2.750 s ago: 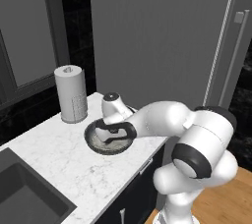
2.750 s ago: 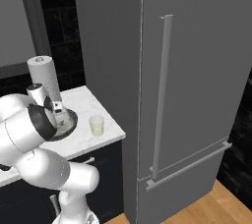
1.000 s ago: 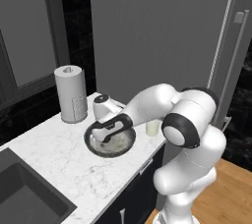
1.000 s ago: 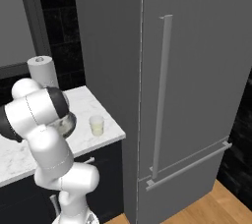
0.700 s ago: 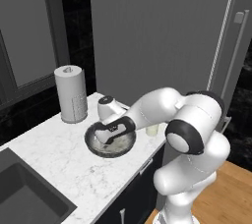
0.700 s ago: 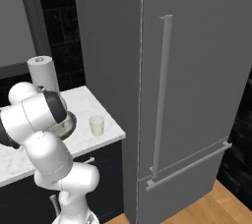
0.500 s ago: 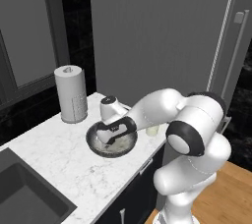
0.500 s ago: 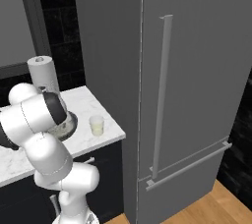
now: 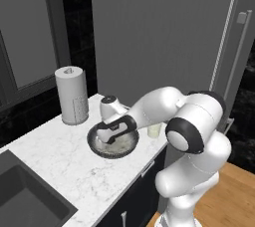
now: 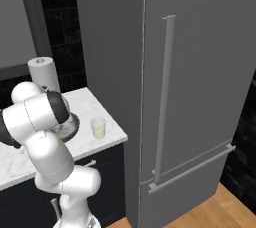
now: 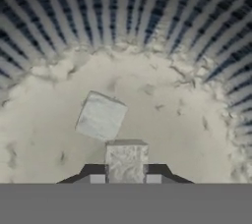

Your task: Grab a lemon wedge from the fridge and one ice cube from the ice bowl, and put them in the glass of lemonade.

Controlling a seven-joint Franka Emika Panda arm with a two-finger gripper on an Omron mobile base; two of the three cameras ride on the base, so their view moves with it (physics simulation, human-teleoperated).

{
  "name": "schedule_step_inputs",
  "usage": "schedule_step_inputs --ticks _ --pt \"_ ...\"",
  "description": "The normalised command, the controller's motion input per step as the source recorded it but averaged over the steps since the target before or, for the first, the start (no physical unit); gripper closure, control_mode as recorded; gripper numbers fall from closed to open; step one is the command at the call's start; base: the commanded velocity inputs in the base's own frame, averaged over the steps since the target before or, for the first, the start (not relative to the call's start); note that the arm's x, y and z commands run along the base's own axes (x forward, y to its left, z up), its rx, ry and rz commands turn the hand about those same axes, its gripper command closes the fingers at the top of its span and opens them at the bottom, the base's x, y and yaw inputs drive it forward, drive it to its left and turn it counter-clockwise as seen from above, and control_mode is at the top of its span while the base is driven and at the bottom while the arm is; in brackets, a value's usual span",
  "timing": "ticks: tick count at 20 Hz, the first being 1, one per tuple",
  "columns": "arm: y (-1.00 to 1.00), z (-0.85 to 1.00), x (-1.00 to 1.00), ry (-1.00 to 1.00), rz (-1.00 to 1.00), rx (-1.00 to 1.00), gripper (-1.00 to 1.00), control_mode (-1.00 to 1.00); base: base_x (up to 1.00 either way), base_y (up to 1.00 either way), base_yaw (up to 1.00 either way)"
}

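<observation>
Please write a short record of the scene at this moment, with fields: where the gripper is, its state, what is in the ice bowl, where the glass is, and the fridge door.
gripper position: gripper low inside the ice bowl
gripper state: fingers closed on one ice cube
bowl contents: a second ice cube lies loose on the bowl floor, beyond the held one
glass of lemonade: glass of lemonade stands on the counter beside the bowl, on the fridge side
fridge: fridge doors closed
lemon wedge: not seen
</observation>
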Motion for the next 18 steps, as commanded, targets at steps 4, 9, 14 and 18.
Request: schedule_step_inputs --ticks 4,9,14,18 --pt "0.0 0.11 -0.17 -0.02 0.0 0.0 1.0 -1.0 0.0 0.0 0.0" --pt "-0.03 0.74 -0.39 -0.17 0.0 0.0 1.0 -1.0 0.0 0.0 0.0" --pt "-0.37 0.76 -0.44 -0.15 0.0 -0.08 1.0 -1.0 0.0 0.0 0.0" --pt "-0.8 0.68 -0.48 -0.13 0.0 -0.16 1.0 -1.0 0.0 0.0 0.0"
